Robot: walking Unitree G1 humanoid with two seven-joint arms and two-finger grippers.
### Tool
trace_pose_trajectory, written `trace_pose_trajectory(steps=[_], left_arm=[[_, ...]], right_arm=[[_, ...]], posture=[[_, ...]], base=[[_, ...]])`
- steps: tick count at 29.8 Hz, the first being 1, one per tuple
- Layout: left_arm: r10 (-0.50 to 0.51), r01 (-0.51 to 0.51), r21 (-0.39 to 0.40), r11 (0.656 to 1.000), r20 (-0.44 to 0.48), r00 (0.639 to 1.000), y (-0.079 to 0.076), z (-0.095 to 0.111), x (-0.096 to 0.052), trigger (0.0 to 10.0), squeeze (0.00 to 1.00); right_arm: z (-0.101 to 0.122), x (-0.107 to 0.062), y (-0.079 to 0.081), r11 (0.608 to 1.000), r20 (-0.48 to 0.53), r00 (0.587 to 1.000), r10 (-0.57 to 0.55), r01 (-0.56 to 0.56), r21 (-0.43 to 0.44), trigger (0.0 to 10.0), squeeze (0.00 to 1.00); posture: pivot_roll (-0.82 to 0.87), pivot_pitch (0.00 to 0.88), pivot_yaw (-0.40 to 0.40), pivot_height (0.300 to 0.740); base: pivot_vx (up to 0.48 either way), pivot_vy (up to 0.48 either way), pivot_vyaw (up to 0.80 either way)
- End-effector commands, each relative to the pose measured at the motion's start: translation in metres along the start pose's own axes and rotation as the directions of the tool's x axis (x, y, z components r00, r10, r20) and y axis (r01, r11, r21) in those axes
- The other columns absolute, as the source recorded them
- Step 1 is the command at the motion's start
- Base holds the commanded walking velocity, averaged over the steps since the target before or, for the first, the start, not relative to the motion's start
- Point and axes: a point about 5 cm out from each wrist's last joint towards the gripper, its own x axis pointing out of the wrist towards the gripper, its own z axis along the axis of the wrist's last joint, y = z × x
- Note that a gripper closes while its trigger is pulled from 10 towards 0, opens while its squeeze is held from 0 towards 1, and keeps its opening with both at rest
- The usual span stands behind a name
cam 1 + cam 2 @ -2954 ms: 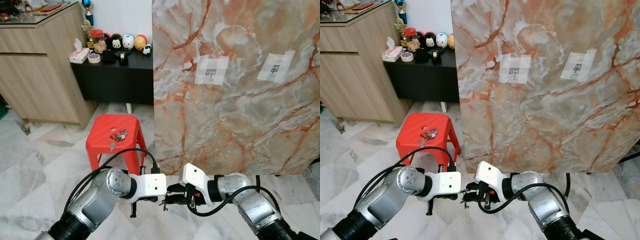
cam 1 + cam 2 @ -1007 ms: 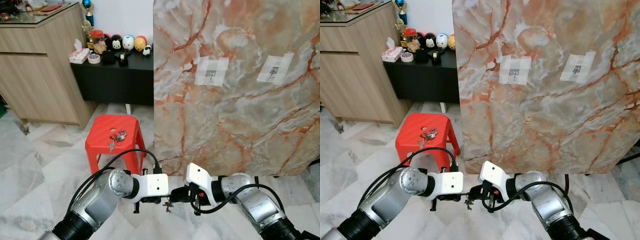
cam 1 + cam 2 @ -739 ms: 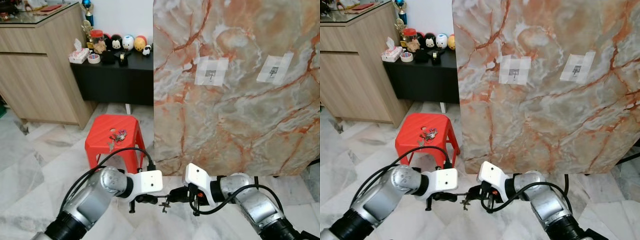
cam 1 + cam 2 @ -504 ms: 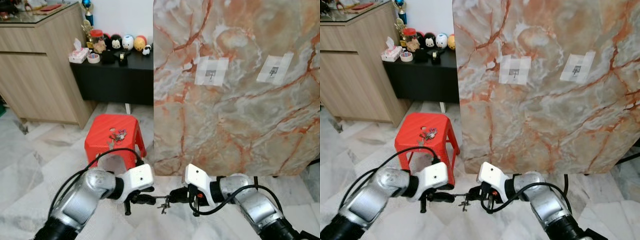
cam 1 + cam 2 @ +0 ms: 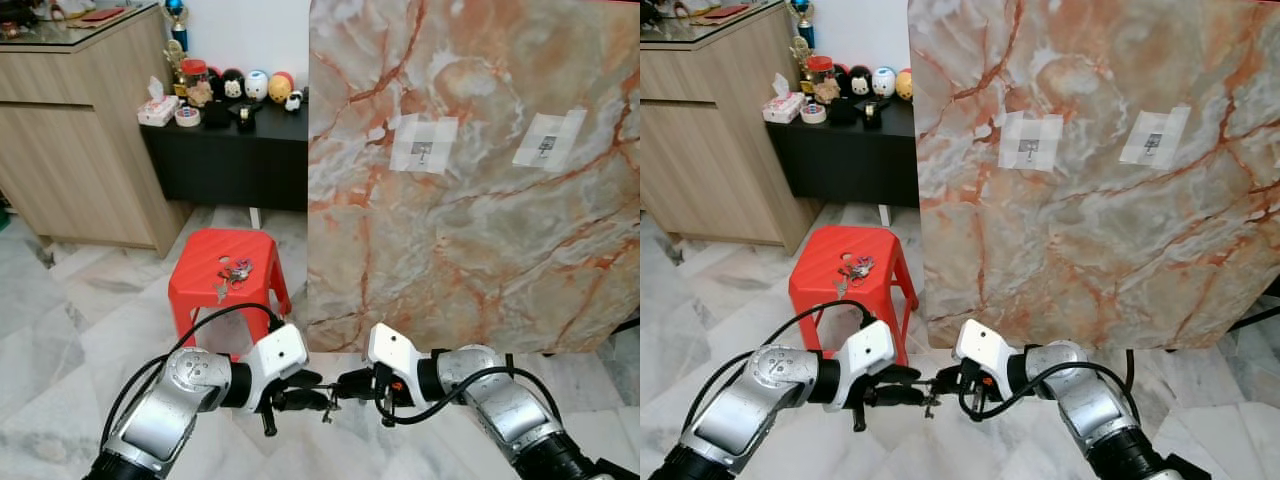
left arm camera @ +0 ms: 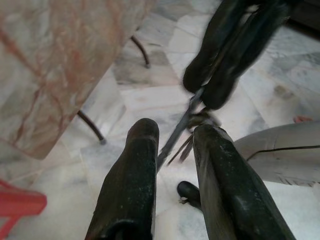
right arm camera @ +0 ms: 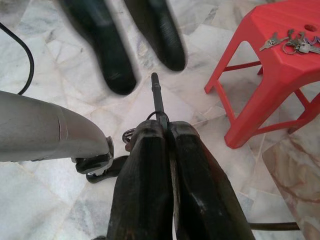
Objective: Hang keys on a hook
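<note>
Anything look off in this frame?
Yes. The marble slab leans on edge on the floor. Another bunch of keys lies loose on the red stool while the right gripper pinches a key.

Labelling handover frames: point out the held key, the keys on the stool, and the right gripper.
held key (image 7: 159, 97), right wrist view, on its shaft.
keys on the stool (image 5: 235, 273), left eye view, middle of the bunch.
right gripper (image 7: 166, 131), right wrist view, between its fingertips.
</note>
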Motion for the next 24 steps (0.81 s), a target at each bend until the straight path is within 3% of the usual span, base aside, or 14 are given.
trace_pose_trajectory(steps=[1,11,24], left_arm=[[0.008,-0.008,-0.013,1.0,0.003,1.0,0.0,-0.002,-0.003,10.0,0.0],[0.02,-0.022,-0.037,0.999,-0.036,0.999,0.001,-0.015,-0.012,10.0,0.0],[0.025,-0.025,-0.015,1.0,-0.022,0.999,0.002,-0.013,0.001,10.0,0.0]], right_arm=[[0.006,-0.004,-0.005,1.0,0.025,1.0,-0.017,0.018,-0.017,0.0,0.0],[0.008,-0.003,-0.006,1.0,0.026,1.0,-0.014,0.015,-0.024,0.0,0.0],[0.009,-0.001,-0.004,1.0,0.029,1.0,0.005,-0.005,-0.029,0.0,0.0]], posture=[[0.05,0.0,-0.081,0.74],[0.05,0.0,-0.079,0.74],[0.05,0.0,-0.089,0.74]], base=[[0.0,0.0,0.0],[0.0,0.0,0.0],[0.0,0.0,0.0]])
